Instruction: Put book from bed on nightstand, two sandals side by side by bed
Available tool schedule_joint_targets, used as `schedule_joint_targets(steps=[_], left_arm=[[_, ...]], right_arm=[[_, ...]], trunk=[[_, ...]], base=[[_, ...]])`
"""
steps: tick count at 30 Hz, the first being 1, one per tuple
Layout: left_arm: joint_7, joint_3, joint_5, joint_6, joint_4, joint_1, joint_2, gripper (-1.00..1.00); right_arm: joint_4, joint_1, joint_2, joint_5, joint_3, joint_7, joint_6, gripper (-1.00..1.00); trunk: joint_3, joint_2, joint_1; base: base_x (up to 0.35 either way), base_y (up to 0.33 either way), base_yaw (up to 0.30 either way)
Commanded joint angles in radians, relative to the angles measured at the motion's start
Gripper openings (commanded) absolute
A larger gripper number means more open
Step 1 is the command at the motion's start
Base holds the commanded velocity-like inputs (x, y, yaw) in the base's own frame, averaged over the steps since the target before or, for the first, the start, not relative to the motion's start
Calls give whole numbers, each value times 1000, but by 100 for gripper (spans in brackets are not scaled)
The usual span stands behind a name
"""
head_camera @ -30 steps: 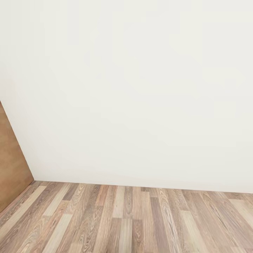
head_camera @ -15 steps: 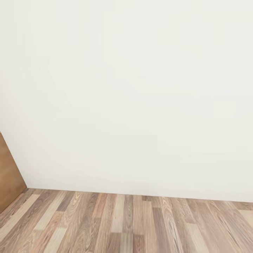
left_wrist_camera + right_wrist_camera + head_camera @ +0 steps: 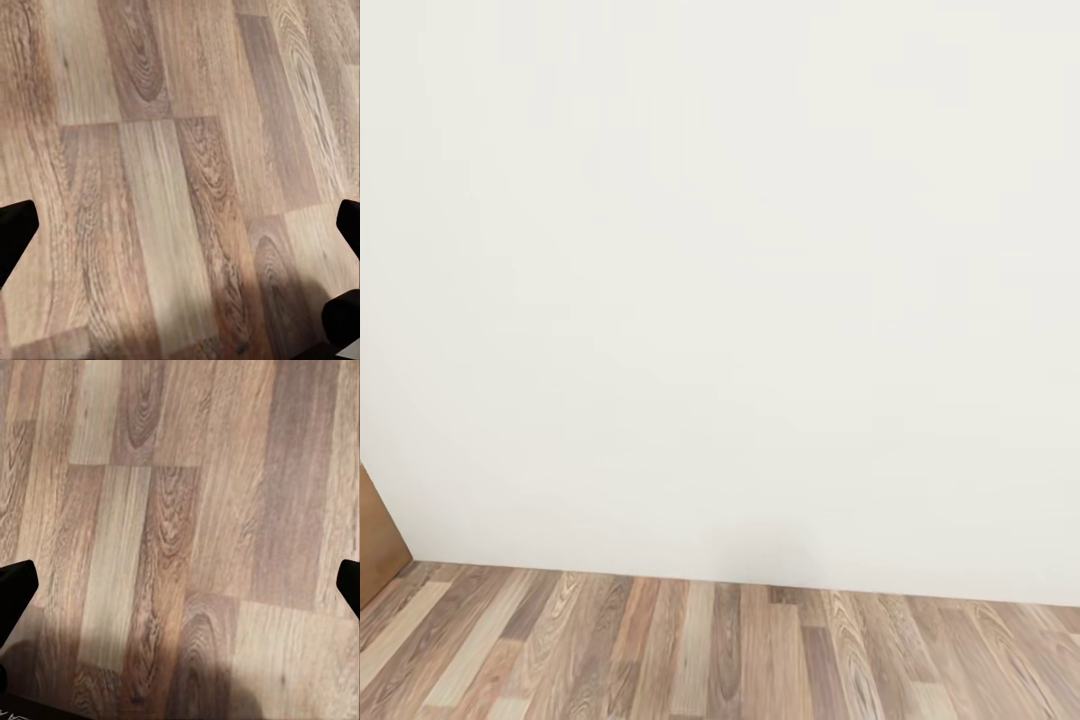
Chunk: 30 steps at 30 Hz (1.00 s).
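Hanging spread-fingered, both grippers (image 3: 180, 225) (image 3: 180, 585) face floor (image 3: 720, 650).

The head camera has moved forward, not the room: the brown door (image 3: 378, 545) has slid nearly out at the left edge, the wood-plank floor (image 3: 720, 650) strip looks thinner, and the white wall (image 3: 720, 280) takes more room.

We face a plain white wall (image 3: 740, 280) meeting a wood-plank floor (image 3: 740, 660), with a brown door (image 3: 378, 545) at far left.

Home interior, plain white wall (image 3: 740, 280), wood-plank floor (image 3: 740, 650), brown door edge (image 3: 378, 540)
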Motion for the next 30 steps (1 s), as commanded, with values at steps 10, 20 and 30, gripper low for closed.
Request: schedule_joint_targets(steps=[10, 20, 30], left_arm=[[-1, 9, -10, -4, 0, -1, 0, 100], [-1, 9, -10, -4, 1, -1, 0, 100], [-1, 9, -10, -4, 1, -1, 0, 100]], right_arm=[[3, -1, 0, -6, -4, 6, -2, 100], [3, -1, 0, -6, -4, 6, -2, 100], [3, -1, 0, -6, -4, 7, -2, 100]], trunk=[[-1, 0, 0], [-2, 0, 0], [-8, 0, 0]], base=[[328, 0, 0], [327, 0, -75], [135, 0, -182]])
